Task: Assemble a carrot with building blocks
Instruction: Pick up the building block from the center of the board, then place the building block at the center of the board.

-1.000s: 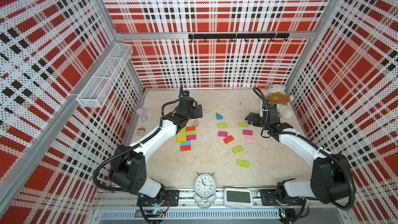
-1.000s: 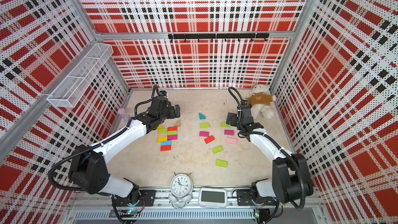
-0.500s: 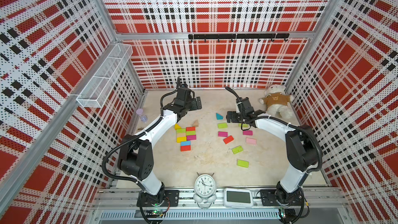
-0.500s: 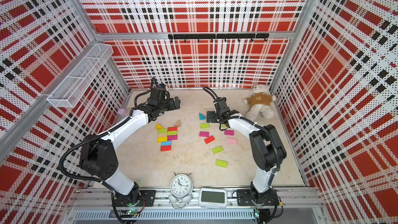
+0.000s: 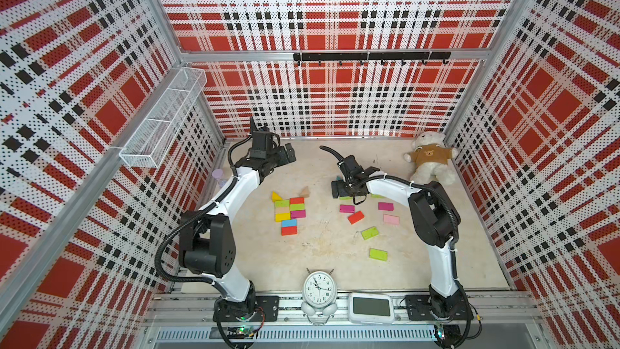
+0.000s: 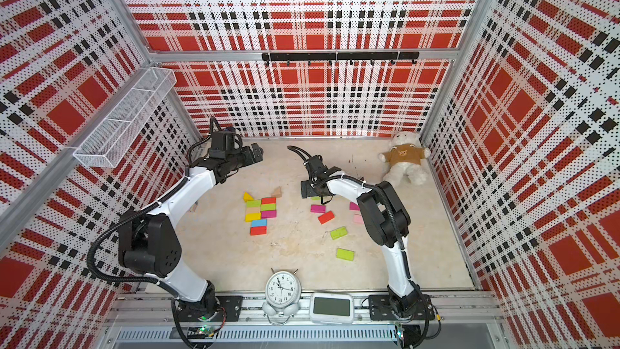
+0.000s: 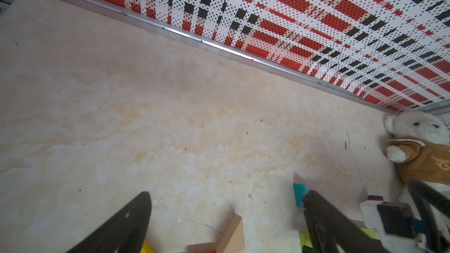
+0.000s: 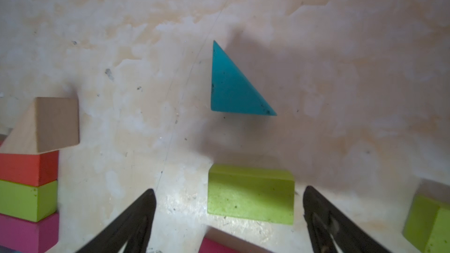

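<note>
One teal wedge [image 8: 232, 88] shows whole only from the right wrist, beyond the parted right hand [image 8: 229, 189].

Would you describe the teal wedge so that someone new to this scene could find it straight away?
Find the right arm, whose open tool hangs low over the table. Just ahead of the tool lies a lime block, and beyond that, alone on bare table, the teal wedge. It is the only teal triangle; its nearest neighbours are lime rectangles.
</note>
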You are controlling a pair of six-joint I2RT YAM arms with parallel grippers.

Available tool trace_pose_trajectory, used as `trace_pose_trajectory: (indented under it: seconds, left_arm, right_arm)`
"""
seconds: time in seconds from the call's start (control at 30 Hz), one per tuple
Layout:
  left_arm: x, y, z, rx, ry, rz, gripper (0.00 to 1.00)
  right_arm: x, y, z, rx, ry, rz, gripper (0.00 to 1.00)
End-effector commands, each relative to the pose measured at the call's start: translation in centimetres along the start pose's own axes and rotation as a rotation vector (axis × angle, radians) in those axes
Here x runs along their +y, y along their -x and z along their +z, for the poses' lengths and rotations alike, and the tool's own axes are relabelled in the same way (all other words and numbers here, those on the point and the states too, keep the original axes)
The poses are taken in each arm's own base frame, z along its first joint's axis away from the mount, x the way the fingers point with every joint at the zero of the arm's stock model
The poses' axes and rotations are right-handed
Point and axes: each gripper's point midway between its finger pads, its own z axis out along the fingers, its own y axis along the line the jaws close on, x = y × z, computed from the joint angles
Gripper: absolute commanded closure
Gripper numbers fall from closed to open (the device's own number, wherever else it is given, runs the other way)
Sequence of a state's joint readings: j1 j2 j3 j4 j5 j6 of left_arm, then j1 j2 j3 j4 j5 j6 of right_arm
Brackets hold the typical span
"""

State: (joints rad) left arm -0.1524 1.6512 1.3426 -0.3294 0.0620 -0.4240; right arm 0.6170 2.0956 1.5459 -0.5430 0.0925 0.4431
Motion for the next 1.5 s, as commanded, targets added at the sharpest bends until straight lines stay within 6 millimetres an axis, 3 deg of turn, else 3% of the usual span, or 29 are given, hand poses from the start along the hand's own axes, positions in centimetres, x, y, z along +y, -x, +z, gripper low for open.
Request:
trace_pose_trajectory:
  seconds: [0.0,0.5,0.73,0.9,1.27,1.47]
  left_arm:
    - [0.1,0.4,-0.1,-0.002,-0.034,-0.029,0.01]
    - [1.5,0.2,-0.1,0.003,-0.032,-0.069,0.01]
    - [2.0,0.2,-0.3,0.005,-0.026,-0.077,0.01]
    - [1.9,0.3,-0.5,0.006,-0.029,-0.077,0.01]
    - [0.8,-0.4,-0.4,0.025,-0.054,-0.097,0.01]
    - [0.0,-0.6,-0.1,0.023,-0.058,-0.095,0.01]
  right_arm:
    - [-0.3,-0.4,0.4,0.024,-0.052,0.027,0.07]
    - [-0.9,-1.6,1.9,0.074,-0.125,0.042,0.23]
    - [-1.6,-1.6,1.7,0.069,-0.167,0.062,0.43]
    - [-2.3,-1.2,1.4,0.064,-0.158,0.082,0.43]
    - [-6.6,-1.0,0.3,0.065,-0.177,0.098,0.41]
    - [-7.4,-1.5,0.0,0.072,-0.184,0.086,0.4]
